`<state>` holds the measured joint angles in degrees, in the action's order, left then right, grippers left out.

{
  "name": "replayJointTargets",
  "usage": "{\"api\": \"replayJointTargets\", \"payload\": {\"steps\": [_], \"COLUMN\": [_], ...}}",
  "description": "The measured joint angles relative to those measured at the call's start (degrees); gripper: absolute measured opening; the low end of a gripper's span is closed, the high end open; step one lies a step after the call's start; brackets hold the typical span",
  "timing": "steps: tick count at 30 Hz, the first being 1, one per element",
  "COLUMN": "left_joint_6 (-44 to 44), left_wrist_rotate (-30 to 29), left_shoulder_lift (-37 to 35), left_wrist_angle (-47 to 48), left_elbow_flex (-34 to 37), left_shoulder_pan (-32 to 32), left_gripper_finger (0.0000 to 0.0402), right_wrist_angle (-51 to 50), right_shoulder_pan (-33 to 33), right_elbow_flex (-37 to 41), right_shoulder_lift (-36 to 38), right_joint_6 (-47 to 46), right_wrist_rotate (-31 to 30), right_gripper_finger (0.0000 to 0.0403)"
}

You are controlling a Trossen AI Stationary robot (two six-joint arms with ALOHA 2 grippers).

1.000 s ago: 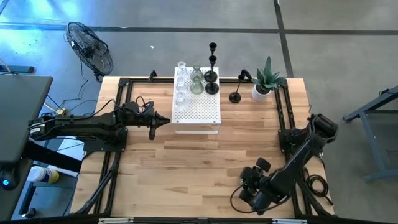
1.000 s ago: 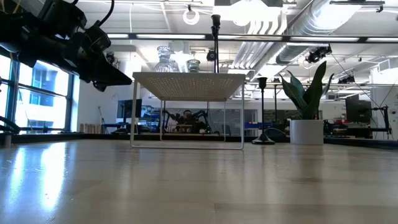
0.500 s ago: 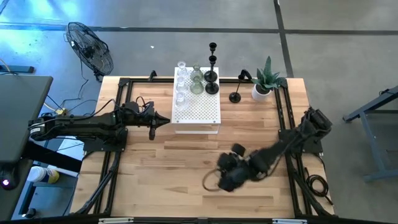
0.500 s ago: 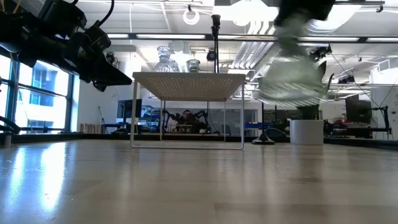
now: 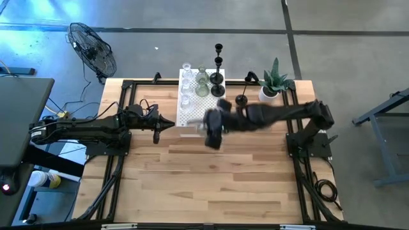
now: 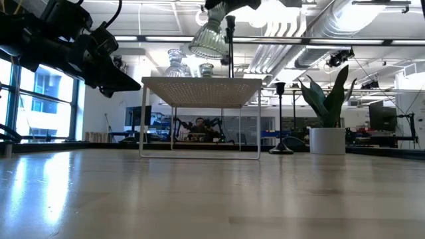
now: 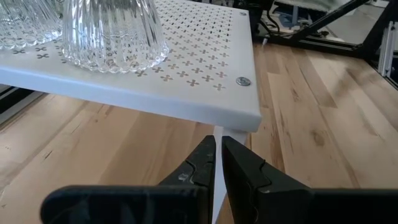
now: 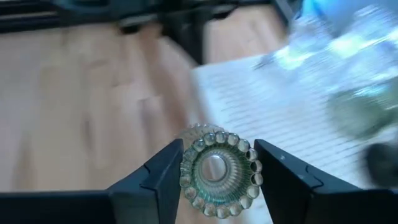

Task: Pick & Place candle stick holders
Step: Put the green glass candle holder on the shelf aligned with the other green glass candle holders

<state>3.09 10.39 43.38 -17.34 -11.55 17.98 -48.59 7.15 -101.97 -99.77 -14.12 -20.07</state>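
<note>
Over the white box's (image 5: 211, 118) front edge, my right claw (image 8: 214, 171) grips a ribbed glass holder (image 8: 219, 172); the free top lies just ahead.

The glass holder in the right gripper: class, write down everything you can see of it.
The glass holder is small, ribbed and faintly greenish, with a beaded round rim and a shiny centre in the right wrist view. The right gripper clamps it between its two dark fingers, one on each side. In the low view it hangs tilted in the air above the white perforated box, touching nothing else.
</note>
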Motion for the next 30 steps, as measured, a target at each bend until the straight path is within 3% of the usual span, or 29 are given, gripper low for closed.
{"api": "replayJointTargets", "payload": {"steps": [12, 30], "left_joint_6": [-0.3, -0.2], "left_wrist_rotate": [-0.5, -0.4], "left_shoulder_lift": [0.0, 0.0], "left_wrist_angle": [0.0, 0.3], "left_elbow_flex": [0.0, 0.0], "left_shoulder_pan": [0.0, 0.0], "left_gripper_finger": [0.0023, 0.0023], "right_wrist_angle": [7.5, 7.7], "right_shoulder_pan": [-14.4, -17.7], "right_elbow_flex": [0.2, 0.3], "right_shoulder_lift": [-1.2, -4.0], "right_joint_6": [11.6, 14.4], "right_wrist_rotate": [4.9, 7.0], "right_gripper_finger": [0.0170, 0.0178]}}
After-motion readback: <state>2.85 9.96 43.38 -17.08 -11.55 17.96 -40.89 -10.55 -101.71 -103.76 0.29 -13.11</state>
